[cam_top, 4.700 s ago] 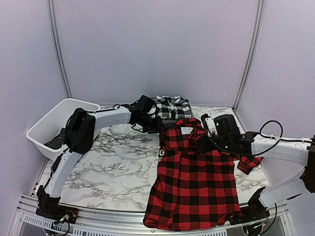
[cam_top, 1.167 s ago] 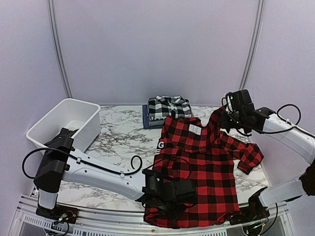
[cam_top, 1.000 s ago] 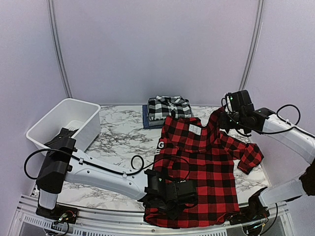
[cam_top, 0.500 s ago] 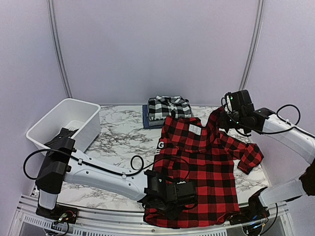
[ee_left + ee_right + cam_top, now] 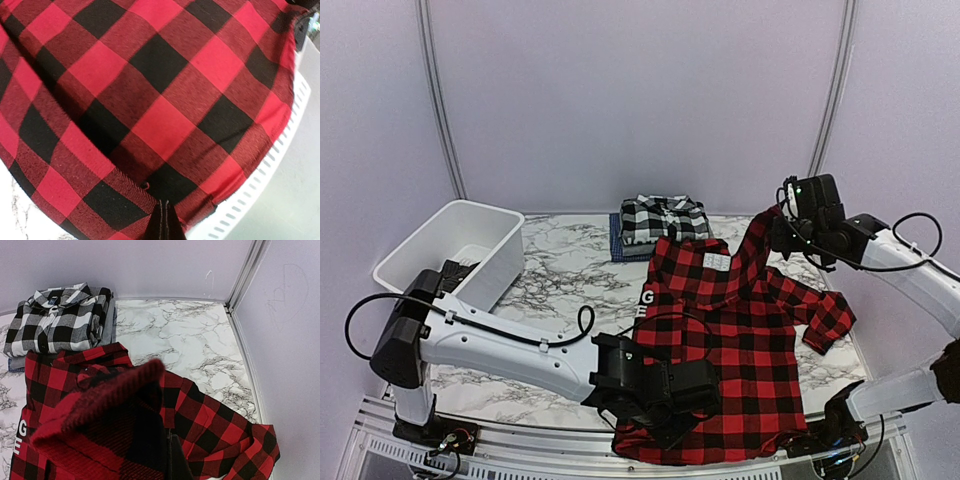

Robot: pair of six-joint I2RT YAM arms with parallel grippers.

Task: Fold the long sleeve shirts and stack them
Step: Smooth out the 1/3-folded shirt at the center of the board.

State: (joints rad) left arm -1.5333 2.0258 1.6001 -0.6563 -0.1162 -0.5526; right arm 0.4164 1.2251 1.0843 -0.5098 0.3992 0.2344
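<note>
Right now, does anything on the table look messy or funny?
The red-and-black shirt is not lying flat: the right gripper pinches its top corner up off the table, its sleeve sprawls sideways, and the left gripper pinches the hem at the near edge. The black-and-white plaid shirt at the back sits neatly folded.

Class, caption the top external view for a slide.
Left claw grips the near hem of the red check shirt, right claw lifts its far shoulder; folded shirts sit behind.

Robot test cell in a laboratory. Plain lilac wall panels joined by metal corner posts enclose a marble-patterned worktop. The left arm and right arm mount on a slotted metal rail at its near edge.
</note>
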